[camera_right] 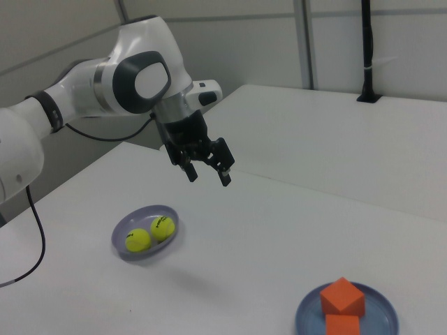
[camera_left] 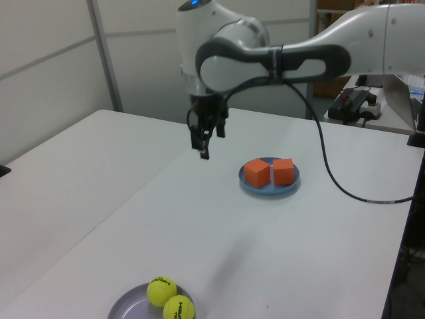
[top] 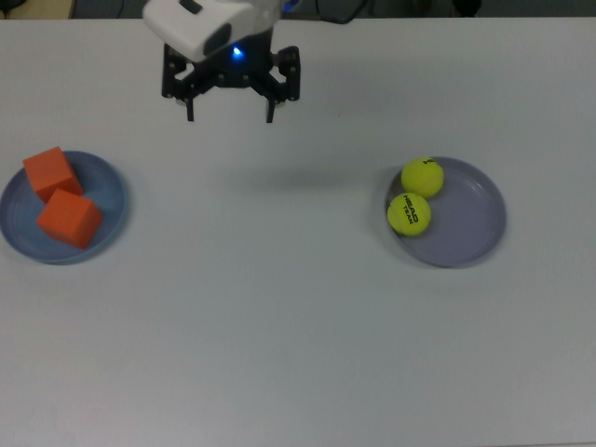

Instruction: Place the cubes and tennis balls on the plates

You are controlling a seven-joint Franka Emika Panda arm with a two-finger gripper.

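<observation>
Orange cubes (top: 60, 197) sit on the blue plate (top: 110, 199) and tennis balls (top: 415, 196) on the lavender plate (top: 473, 214) (both well apart from the gripper (top: 230, 114), spread wide, empty).

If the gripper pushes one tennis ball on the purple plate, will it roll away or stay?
The tennis ball is round, so it would probably roll at a light push. It lies near the rim of the purple plate, which looks shallow, so the rim may not stop it. It touches the other ball, so that one would likely move too.
</observation>
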